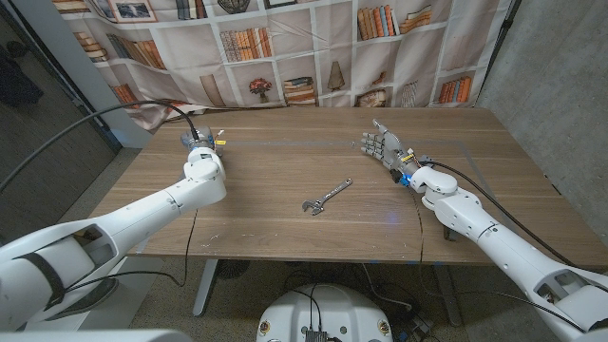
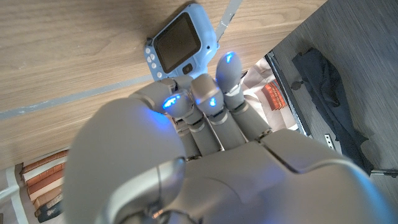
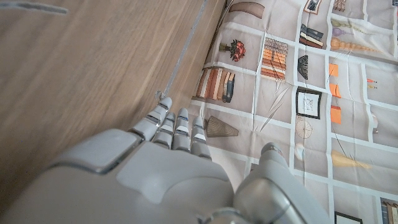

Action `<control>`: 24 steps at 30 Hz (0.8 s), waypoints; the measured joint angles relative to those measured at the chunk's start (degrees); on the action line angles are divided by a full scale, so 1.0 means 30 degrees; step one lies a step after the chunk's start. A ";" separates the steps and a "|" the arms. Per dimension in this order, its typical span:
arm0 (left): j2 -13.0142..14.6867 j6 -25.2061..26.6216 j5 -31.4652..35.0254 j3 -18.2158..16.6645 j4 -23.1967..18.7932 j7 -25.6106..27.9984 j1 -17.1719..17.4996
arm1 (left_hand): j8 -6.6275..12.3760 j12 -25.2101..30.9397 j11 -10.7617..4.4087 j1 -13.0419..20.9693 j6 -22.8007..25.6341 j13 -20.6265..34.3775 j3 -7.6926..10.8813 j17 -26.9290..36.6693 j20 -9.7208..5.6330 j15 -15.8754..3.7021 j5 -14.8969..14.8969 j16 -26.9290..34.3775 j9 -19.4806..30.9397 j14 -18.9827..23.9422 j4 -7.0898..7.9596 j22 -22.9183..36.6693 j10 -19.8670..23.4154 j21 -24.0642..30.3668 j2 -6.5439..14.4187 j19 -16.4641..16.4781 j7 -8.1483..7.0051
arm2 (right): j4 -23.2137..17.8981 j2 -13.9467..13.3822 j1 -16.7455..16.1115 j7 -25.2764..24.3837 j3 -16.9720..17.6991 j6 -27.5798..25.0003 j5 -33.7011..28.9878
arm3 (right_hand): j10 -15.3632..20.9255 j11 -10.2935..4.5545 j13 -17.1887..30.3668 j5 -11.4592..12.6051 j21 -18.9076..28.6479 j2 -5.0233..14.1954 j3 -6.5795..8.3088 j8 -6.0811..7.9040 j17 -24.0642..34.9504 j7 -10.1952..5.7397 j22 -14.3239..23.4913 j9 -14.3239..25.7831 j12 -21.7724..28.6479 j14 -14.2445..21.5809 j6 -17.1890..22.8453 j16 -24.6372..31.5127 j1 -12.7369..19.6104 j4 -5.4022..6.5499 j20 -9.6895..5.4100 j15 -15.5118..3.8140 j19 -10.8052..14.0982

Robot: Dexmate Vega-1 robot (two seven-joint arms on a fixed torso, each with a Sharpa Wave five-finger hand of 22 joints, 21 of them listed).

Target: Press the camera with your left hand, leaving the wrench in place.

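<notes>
Head view: the left hand (image 1: 201, 142) sits near the far left corner of the wooden table (image 1: 285, 214), its arm covering most of what lies beneath it. The wrench (image 1: 326, 198) lies by itself at the middle of the table, well apart from both hands. The right hand (image 1: 383, 147) stands toward the far right side, fingers spread and holding nothing. A bookshelf-print backdrop (image 1: 313, 47) hangs behind the far edge.

Left wrist view: the camera (image 2: 176, 48), light blue with its dark screen facing up, lies on the table just beyond the left hand's fingertips (image 2: 227, 67). The fingers are curled and held together, gripping nothing; whether they touch the camera's body cannot be told.

Right wrist view: the right hand's fingers (image 3: 171, 127) reach out over bare wood toward the backdrop.

Assessment: the approach appears complete and the press itself is yet to begin. The next move calls for a short forward and downward reach onto the camera. Nothing obstructs it; the wrench lies clear of that path.
</notes>
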 measured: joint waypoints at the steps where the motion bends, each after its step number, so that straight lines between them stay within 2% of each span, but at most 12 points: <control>1: 0.0000 0.0000 -0.0003 0.0000 0.0000 0.0000 0.0000 | 0.0000 0.0000 0.0000 0.0000 0.0001 0.0001 0.0000 -0.0001 0.0000 0.0000 0.0000 0.0003 0.0000 0.0000 0.0000 -0.0047 0.0001 0.0000 0.0000 0.0000 0.0000 | 0.0002 0.0003 0.0000 0.0000 0.0000 0.0000 0.0000 | 0.0025 -0.0025 0.0000 0.0000 0.0000 0.0002 0.0000 0.0000 0.0000 0.0001 0.0000 0.0001 0.0000 -0.0002 -0.0001 0.0000 0.0002 0.0000 0.0000 0.0003 0.0000; 24: 0.0237 0.0196 0.0217 -0.0161 -0.0569 -0.0016 -0.0076 | 0.0000 -0.0073 0.0001 0.0001 0.0021 -0.0088 -0.0002 -0.0235 -0.0030 0.0000 -0.0167 -0.0129 0.0004 0.0000 0.0001 -0.0332 0.0002 0.0000 -0.0001 -0.0104 0.0182 | -0.0010 0.0050 -0.0086 -0.0156 0.0038 0.0161 -0.0053 | 0.0066 -0.0065 -0.0003 0.0000 0.0000 0.0074 0.0000 0.0000 0.0000 0.0109 -0.0001 0.0000 0.0000 0.0133 0.0106 0.0000 0.0074 0.0000 -0.0105 0.0074 0.0103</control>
